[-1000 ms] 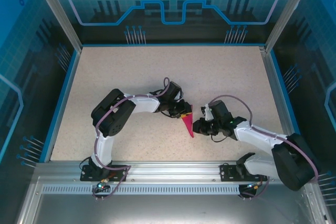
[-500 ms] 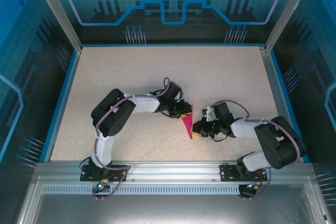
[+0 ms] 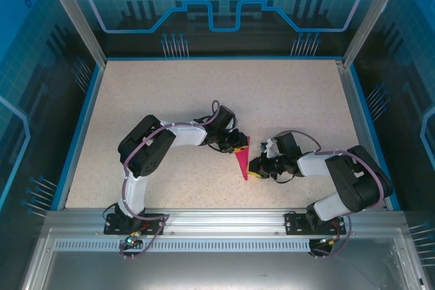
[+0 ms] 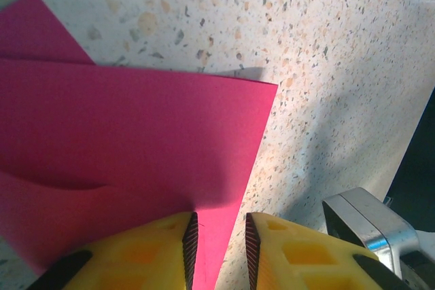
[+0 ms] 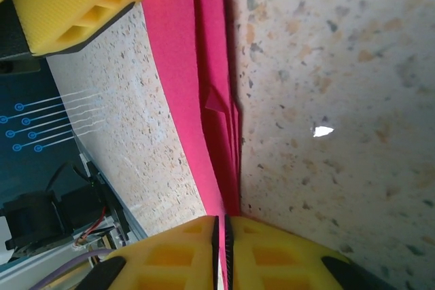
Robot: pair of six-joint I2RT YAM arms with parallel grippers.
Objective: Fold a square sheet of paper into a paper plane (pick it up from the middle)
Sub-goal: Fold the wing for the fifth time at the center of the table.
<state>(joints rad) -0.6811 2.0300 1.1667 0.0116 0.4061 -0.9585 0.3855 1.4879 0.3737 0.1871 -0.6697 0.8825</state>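
The square sheet of paper, magenta-pink, is folded into a narrow pointed paper plane (image 3: 242,162) that lies at the table's middle, tip toward the near edge. In the left wrist view its layered flaps (image 4: 136,134) spread flat on the table. My left gripper (image 3: 239,146) is at the plane's wide far end. Its jaws (image 4: 219,249) stand apart, one finger over the paper and the paper's edge in the gap. My right gripper (image 3: 253,168) is at the near tip, shut (image 5: 223,249) on the stacked folded layers (image 5: 204,79).
The speckled tabletop (image 3: 204,93) is bounded by a blue rim and transparent walls. A metal rail (image 3: 217,219) runs along the near edge, by the arm bases. A yellow finger of my left gripper (image 5: 75,5) shows beyond the paper in the right wrist view.
The right arm's elbow has swung in toward the middle while its gripper stayed at the paper's near tip. The left arm and the paper have not visibly moved.
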